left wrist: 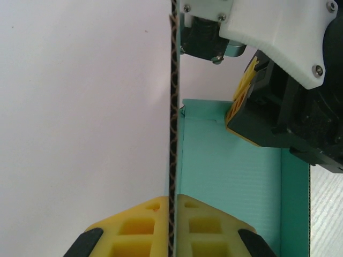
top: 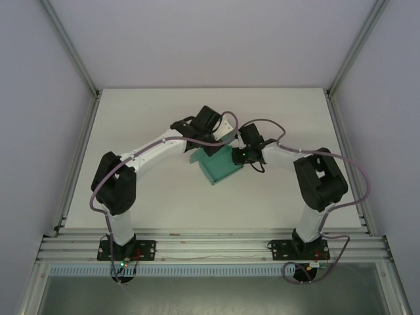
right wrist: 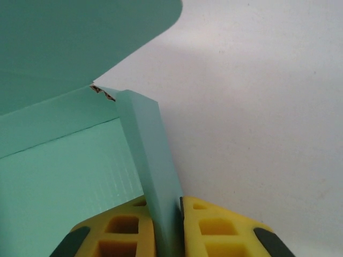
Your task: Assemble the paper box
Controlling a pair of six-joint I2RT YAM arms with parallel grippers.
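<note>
Top external view puts the paper box (top: 220, 167) in the middle of the table (top: 131, 118), between the two arms, partly folded with its base lying flat. On the left wrist camera my left gripper (left wrist: 172, 214) pinches one upright wall (left wrist: 173, 134) edge-on. On the right wrist camera my right gripper (right wrist: 167, 222) straddles a narrow side panel (right wrist: 153, 160), not yet closed on it. I judge we're mid-fold on the walls. Next, that panel needs swinging square and tucking without creasing the card.
</note>
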